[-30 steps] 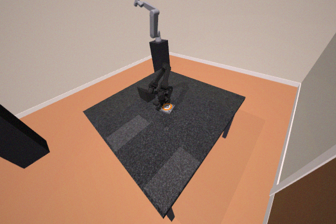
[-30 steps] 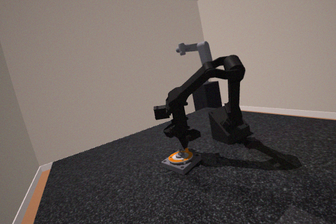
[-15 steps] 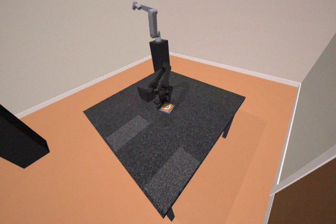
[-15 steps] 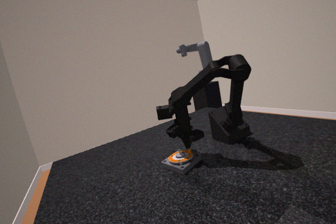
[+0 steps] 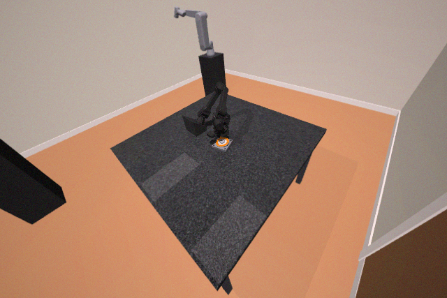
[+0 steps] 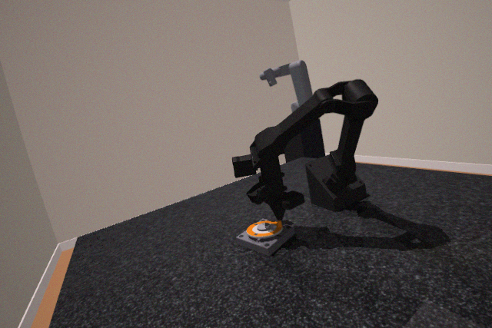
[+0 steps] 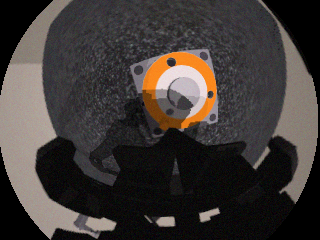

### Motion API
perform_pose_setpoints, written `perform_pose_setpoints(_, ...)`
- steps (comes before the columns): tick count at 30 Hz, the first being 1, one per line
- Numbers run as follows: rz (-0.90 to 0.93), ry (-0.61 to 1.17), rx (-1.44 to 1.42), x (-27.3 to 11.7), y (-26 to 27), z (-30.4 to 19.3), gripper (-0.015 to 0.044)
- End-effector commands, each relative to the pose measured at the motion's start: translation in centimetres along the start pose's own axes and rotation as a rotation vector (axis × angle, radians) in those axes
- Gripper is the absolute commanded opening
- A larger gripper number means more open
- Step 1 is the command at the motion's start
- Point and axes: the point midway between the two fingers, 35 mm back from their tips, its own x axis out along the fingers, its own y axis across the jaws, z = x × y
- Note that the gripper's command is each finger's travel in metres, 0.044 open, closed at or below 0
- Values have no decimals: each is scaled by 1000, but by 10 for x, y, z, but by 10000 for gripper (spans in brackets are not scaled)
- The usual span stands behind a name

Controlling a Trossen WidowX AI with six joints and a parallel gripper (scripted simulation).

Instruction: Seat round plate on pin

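The gripper (image 6: 279, 219) is clenched fully, with nothing between its fingers, and serves here as a single pointed pushing tip. In the exterior view the tip is lowered to the rim of the round plate (image 6: 263, 229) on the side facing the arm's pedestal; whether it actually touches the rim cannot be determined.

The plate, an orange ring with a pale centre, sits on the post (image 7: 180, 87) over the grey square base (image 6: 264, 240), which lies on the dark table (image 6: 198, 276) just in front of the arm.

In the wrist view the plate (image 7: 180, 91) lies directly ahead of the closed fingertips, with its near edge just beyond them. Several small holes are visible around the ring. Neither the orange tab nor the pin can be distinguished at this resolution.

Judgement: the plate can only rotate about the post. The coming move therefore depends on the tip's offset from the post axis. A push directed sideways along the rim should turn the plate, whereas a push directed straight at the post should produce no rotation. The direction of rotation required cannot be determined.
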Motion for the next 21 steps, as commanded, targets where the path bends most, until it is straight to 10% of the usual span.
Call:
perform_pose_setpoints(1, 8, -2, 2, 0, 8, 3, 0)
perform_pose_setpoints(21, 9, -2, 2, -3, 27, 20, 0)
